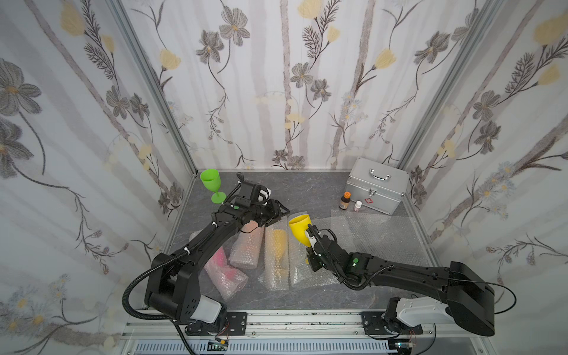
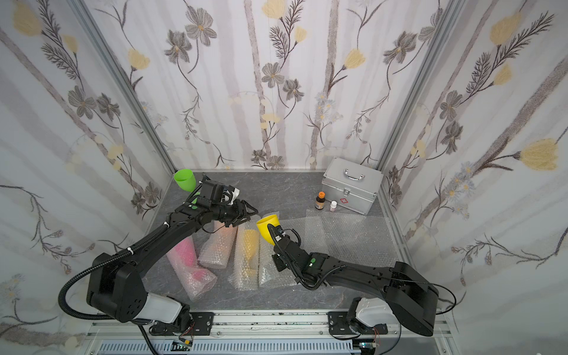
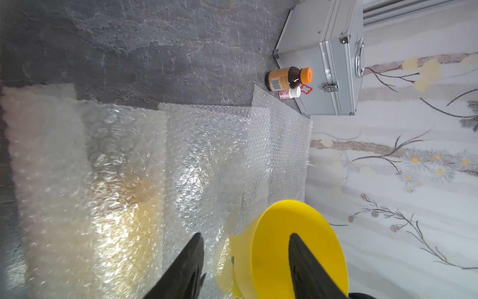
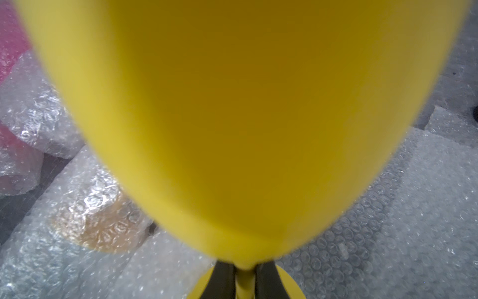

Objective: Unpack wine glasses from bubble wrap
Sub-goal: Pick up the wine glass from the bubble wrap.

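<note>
Right gripper (image 4: 244, 278) clamps yellow goblet (image 4: 232, 116) stem, visible from right wrist, bowl blurred. Left gripper (image 3: 245, 234) beside goblet: jaws apart, empty.

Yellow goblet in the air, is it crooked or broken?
The yellow plastic goblet looks undamaged, just tilted: the right gripper is shut on its stem and holds it off the table, bowl leaning sideways. Only the lime green plastic goblet stands upright.

Floral wallpaper (image 1: 276, 92), yellow goblet (image 1: 299, 226), lime goblet (image 1: 210, 181)
</note>
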